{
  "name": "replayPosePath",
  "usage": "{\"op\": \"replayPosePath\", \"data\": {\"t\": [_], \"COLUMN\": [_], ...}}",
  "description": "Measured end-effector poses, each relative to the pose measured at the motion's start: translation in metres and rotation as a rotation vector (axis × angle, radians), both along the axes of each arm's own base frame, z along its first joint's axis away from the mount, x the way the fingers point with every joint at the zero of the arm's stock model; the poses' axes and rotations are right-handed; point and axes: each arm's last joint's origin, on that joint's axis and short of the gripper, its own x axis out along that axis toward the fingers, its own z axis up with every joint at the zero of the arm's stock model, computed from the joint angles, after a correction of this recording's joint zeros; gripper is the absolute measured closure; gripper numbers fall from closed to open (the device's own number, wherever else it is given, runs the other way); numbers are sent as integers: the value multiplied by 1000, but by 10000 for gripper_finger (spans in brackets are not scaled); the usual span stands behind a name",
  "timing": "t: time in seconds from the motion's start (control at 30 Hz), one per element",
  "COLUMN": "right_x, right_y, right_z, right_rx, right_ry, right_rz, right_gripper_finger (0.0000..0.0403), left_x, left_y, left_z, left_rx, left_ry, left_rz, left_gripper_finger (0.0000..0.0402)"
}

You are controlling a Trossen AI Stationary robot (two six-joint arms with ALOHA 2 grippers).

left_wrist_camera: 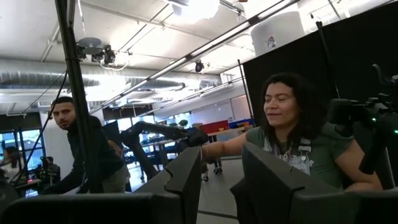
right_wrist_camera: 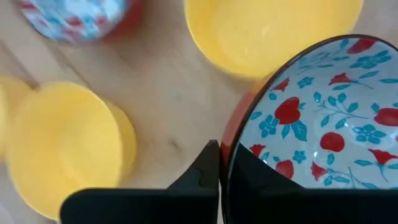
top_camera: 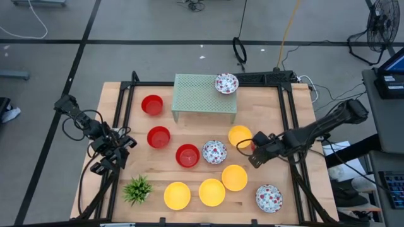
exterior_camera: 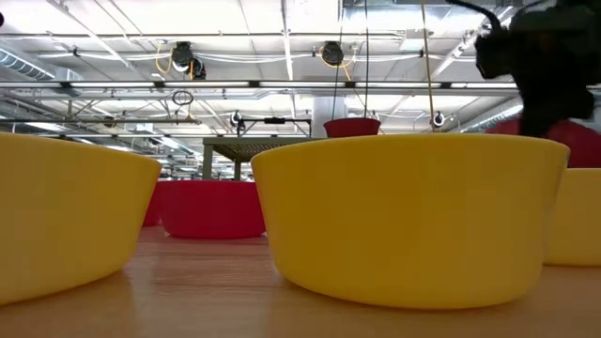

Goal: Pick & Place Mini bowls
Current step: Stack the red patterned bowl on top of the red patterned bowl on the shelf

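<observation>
Several mini bowls stand on the wooden table (top_camera: 126,135): three red ones (top_camera: 159,137), several yellow ones (top_camera: 212,192) and floral ones (top_camera: 214,152), one of them (top_camera: 226,83) on a green mesh rack (top_camera: 205,96). My right gripper (top_camera: 257,153) is right of the table's middle, beside a yellow bowl (top_camera: 240,135), and is shut on a floral bowl (right_wrist_camera: 323,118) with a red outside. That bowl is mostly hidden under the gripper in the high view. My left gripper (top_camera: 108,156) waits open above the table's left edge. My right gripper holds the floral bowl by its rim (right_wrist_camera: 229,152), one finger (right_wrist_camera: 208,174) outside the red wall and the other inside the bowl. The fingers come from above, slanting in from the table's right. In the low view its red side (exterior_camera: 582,141) shows higher than the standing bowls.
A small spiky green plant (top_camera: 137,188) stands near the front left corner. A black frame (top_camera: 284,107) runs along the table's sides. In the left wrist view, people (left_wrist_camera: 292,137) sit and stand in the room beyond the table. Bare wood lies between the rack and the right frame rail.
</observation>
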Motion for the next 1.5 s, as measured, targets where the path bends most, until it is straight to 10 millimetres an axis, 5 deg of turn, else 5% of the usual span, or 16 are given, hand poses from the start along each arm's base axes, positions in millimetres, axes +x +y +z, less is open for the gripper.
{"op": "replayPosePath", "data": {"t": [0.4, 0.63, 0.9, 1.07, 1.5], "right_x": [28, 48, 55, 54, 87], "right_y": [-1, -31, -89, -115, -168], "right_z": [58, 82, 90, 117, 133], "right_rx": [-220, -354, -382, -494, -649], "right_ry": [-460, -681, -720, -743, -351], "right_rz": [258, 233, 235, 237, 225], "right_gripper_finger": [401, 401, 401, 401, 399], "left_x": [0, 0, 0, 0, 0], "left_y": [0, 0, 0, 0, 0], "left_z": [0, 0, 0, 0, 0], "left_rx": [0, 0, 0, -1, 0], "left_ry": [0, 0, 0, 0, 0], "left_rz": [0, 0, 0, 0, 0], "left_gripper_finger": [279, 279, 279, 279, 279]}}
